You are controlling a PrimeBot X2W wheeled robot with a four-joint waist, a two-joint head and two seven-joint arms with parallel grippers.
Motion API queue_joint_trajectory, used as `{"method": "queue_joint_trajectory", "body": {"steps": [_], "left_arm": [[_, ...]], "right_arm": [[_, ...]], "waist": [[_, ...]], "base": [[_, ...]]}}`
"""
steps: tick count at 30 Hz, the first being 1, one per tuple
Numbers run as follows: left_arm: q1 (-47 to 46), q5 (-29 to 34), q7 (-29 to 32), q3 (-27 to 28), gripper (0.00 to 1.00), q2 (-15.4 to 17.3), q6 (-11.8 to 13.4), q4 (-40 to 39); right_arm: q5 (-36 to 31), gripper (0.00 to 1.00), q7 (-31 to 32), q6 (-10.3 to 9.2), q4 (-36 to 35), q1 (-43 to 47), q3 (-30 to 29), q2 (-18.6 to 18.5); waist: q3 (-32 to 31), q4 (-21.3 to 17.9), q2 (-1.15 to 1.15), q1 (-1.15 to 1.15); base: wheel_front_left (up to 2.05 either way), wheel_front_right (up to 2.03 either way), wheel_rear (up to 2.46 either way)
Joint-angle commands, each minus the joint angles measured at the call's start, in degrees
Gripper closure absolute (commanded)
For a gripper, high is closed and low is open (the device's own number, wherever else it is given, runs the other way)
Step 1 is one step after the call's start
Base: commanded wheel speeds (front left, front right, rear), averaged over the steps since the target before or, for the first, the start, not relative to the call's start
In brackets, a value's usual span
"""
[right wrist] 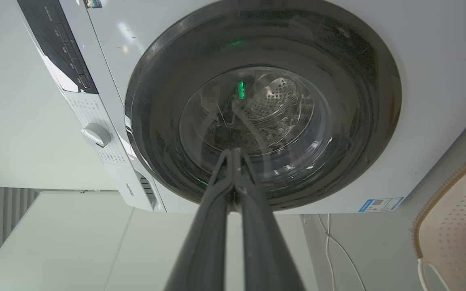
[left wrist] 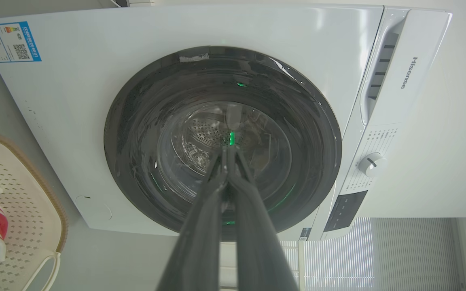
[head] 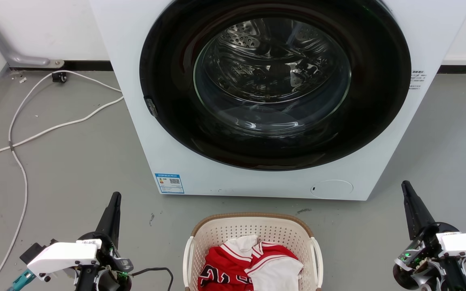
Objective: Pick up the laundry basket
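While laundry basket [head: 253,217] sits untouched between them, left gripper [head: 115,199] and right gripper [head: 406,188] closed tip-to-tip, empty; both raised, pointing at washer [head: 136,101].

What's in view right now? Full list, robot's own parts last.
washer: 1, white with a black door ring, door shut, straight ahead by the wall
label: 1, blue, lower left corner of the washer front
knob: 1, white, on the washer's control panel
laundry basket: 1, cream with a brown rim, on the floor in front of the washer
clothes: a pile, red and white, inside the laundry basket
cables: about 2, white, on the floor left of the washer
pipe: 1, grey, along the wall at far left
floor: grey
left gripper: 1, dark fingers together, left of the basket
right gripper: 1, dark fingers together, right of the basket
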Motion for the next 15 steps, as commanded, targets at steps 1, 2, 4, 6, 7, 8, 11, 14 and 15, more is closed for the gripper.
{"method": "queue_joint_trajectory", "body": {"steps": [1,2,4,6,7,8,11,14,15], "left_arm": [[-0.5,0.1,0.2,0.2,1.00,0.0,-0.2,0.1],[-0.5,0.1,0.2,0.2,1.00,-0.1,-0.2,0.1],[-0.5,0.1,0.2,0.2,1.00,-0.1,-0.2,0.1],[-0.5,0.1,0.2,0.2,1.00,-0.1,-0.2,0.1],[-0.5,0.1,0.2,0.2,1.00,-0.1,-0.2,0.1],[-0.5,0.1,0.2,0.3,1.00,-0.1,-0.2,0.1],[-0.5,0.1,0.2,0.3,1.00,-0.1,-0.2,0.1],[-0.5,0.1,0.2,0.3,1.00,-0.1,-0.2,0.1],[-0.5,0.1,0.2,0.3,1.00,-0.1,-0.2,0.1]], "right_arm": [[0.2,1.00,0.1,-0.02,0.0,-0.6,0.0,0.0],[0.2,1.00,0.1,-0.02,0.0,-0.6,0.0,0.0],[0.2,1.00,0.1,-0.02,0.0,-0.6,0.0,0.0],[0.2,1.00,0.1,-0.02,0.0,-0.6,0.0,0.0],[0.2,1.00,0.1,-0.02,0.0,-0.6,0.0,0.0],[0.2,1.00,0.1,-0.02,0.0,-0.6,0.0,0.0],[0.2,1.00,0.1,-0.02,0.0,-0.6,0.0,0.0],[0.2,1.00,0.1,-0.02,0.0,-0.6,0.0,0.0],[0.2,1.00,0.1,-0.02,0.0,-0.6,0.0,0.0]], "waist": [[0.0,0.0,0.00,0.00],[0.0,0.0,0.00,0.00],[0.0,0.0,0.00,0.00],[0.0,0.0,0.00,0.00],[0.0,0.0,0.00,0.00],[0.0,0.0,0.00,0.00],[0.0,0.0,0.00,0.00],[0.0,0.0,0.00,0.00],[0.0,0.0,0.00,0.00]], "base": [[0.00,0.00,0.00],[0.00,0.00,0.00],[0.00,0.00,0.00],[0.00,0.00,0.00],[0.00,0.00,0.00],[0.00,0.00,0.00],[0.00,0.00,0.00],[0.00,0.00,0.00],[0.00,0.00,0.00]]}}
